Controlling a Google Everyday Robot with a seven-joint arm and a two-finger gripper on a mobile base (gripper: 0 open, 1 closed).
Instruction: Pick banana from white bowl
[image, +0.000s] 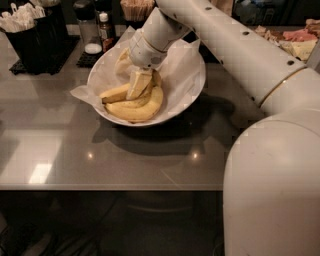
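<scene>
The white bowl (187, 95) stands on the grey table, lined with crinkled white paper. In it lies the single banana (116, 93), its dark tip pointing left. Just in front of it, two joined bananas (137, 109) curve along the bowl's front. My gripper (138, 84) reaches down into the bowl from the upper right. It sits right on the single banana's right end, above the joined pair, and hides that end.
A black holder with white utensils (30, 30) stands at the back left. A shaker and a small bottle (95, 30) stand behind the bowl on a black mat. My white arm (240, 55) crosses the right side. The table's front edge (110, 187) is near.
</scene>
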